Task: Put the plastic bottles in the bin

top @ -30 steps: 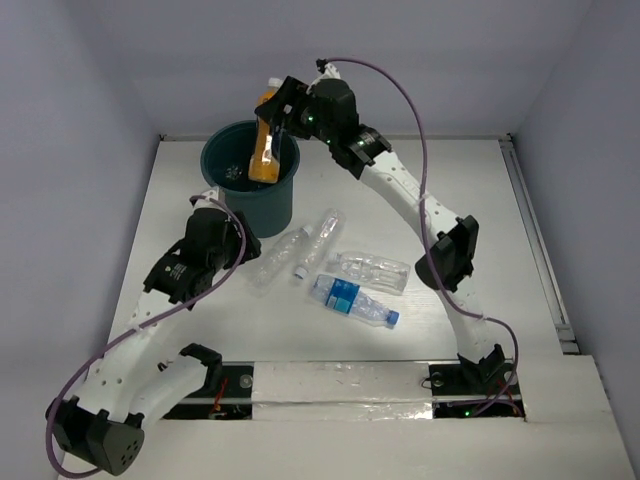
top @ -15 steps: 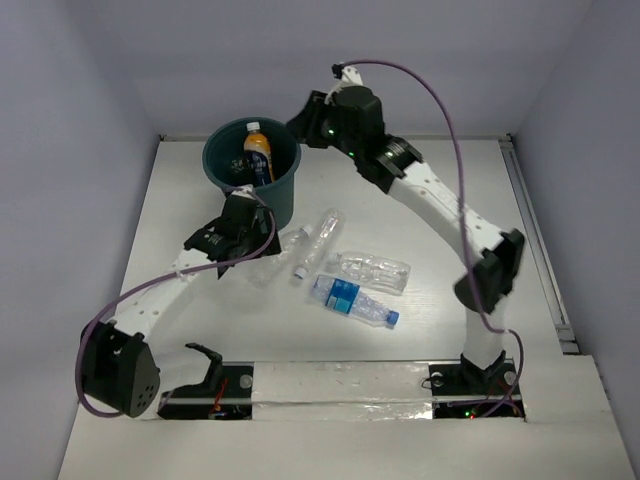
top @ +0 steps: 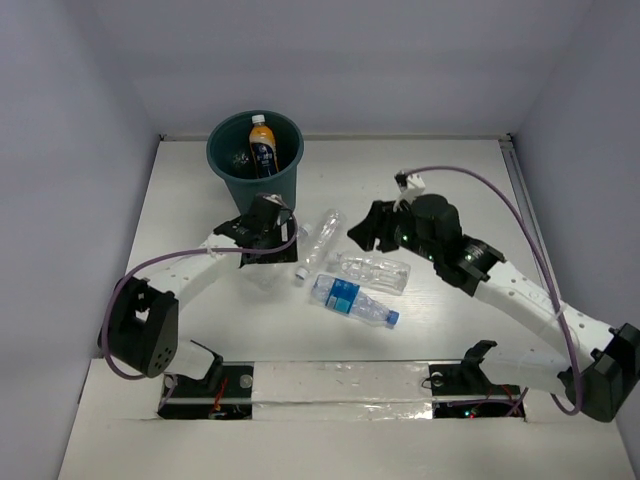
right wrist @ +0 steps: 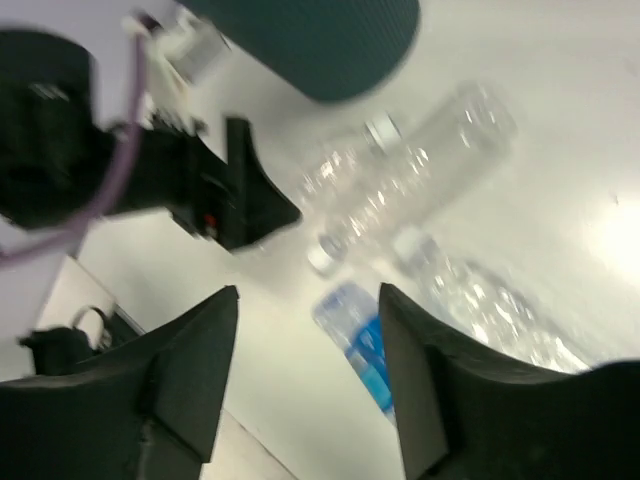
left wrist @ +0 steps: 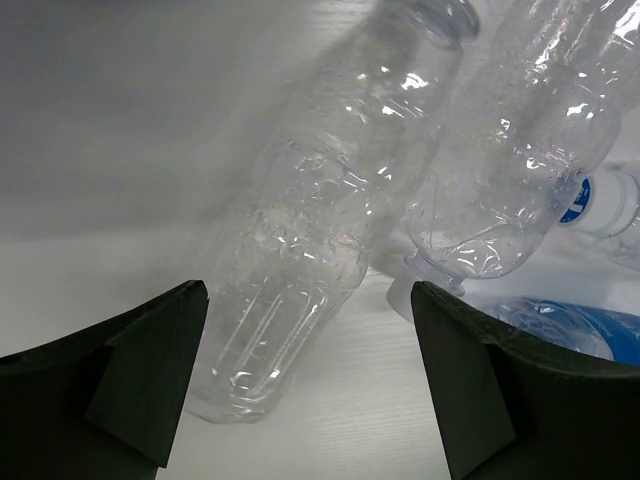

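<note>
Orange bottle [top: 262, 150] now stands in the bin [top: 240, 190], upper left; right gripper [right wrist: 306, 300] withdraws spread, left gripper [left wrist: 308, 295], spread, straddles clear bottle [left wrist: 320, 230].

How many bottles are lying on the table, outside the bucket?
4, clustered together: a clear bottle between the fingers of the left hand, a second clear bottle beside it, a third bottle further right, a blue-labelled bottle nearest the arms. None seems hidden.

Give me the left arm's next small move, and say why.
Probably lower the left gripper and close it on the clear label-less bottle. The left wrist view shows the jaws open with the bottle's base between them. The bottle lies on the table and is not yet gripped.
</note>
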You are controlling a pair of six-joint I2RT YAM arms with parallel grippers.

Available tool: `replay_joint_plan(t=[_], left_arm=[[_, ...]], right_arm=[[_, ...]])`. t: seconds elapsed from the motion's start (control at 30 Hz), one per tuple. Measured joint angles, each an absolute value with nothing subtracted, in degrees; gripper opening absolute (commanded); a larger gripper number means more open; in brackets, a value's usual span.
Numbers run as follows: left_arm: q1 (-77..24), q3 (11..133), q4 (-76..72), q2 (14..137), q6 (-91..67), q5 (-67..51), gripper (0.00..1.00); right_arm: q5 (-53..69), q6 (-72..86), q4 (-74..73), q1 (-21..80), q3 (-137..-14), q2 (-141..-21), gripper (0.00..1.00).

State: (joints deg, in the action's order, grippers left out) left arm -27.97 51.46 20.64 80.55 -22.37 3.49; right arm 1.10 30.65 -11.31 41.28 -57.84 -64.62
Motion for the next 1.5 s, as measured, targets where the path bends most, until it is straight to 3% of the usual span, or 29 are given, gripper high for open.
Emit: replay_joint_plan(t=[0.13,0.27,0.4,0.53,0.7,0.87,1.13,1.3,1.5], left_arm=[[-28.88,51.33,20.43,80.84,-24.1,2.59,0.79],[-29.45,50.04,19.66,80.84,-26.11,3.09,0.79],[-29.91,48.05,19.51,81.12,-28.21,3.38,0.79],[-29.95,46.09,18.46,82.5,-30.0,3.46,0.78],[-29.95,44.53,16.8,83.05,-32.01,3.42,0.6],[-29.93,42.06,15.29,80.47,-33.69,3.01,0.36],[-30.41,39.88,22.72,63.92,-36.64,-0.14,0.33],[-30.41,49.28,30.3,56.34,-37.41,-1.48,0.31],[-30.24,71.66,32.84,60.27,-36.36,-0.34,0.31]], right_arm=[[1.17,30.63,-15.49,41.28,-49.5,-58.59,0.67],[2.13,30.26,-17.34,41.28,-46.76,-54.89,0.77],[3.79,29.3,-17.96,41.28,-46.63,-56.8,0.86],[5.72,27.55,-19.42,41.28,-46.61,-62.85,0.86],[8.14,24.86,-21.39,41.36,-47.46,-70.67,0.86],[9.47,22.22,-22.61,42.68,-49.95,-76.88,0.84],[10.79,20.4,-22.37,44.36,-53.23,-82.48,0.82],[10.74,19.2,-22.28,44.36,-55.18,-86.94,0.83],[10.59,18.35,-21.85,45.01,-56.23,-91.22,0.82]])
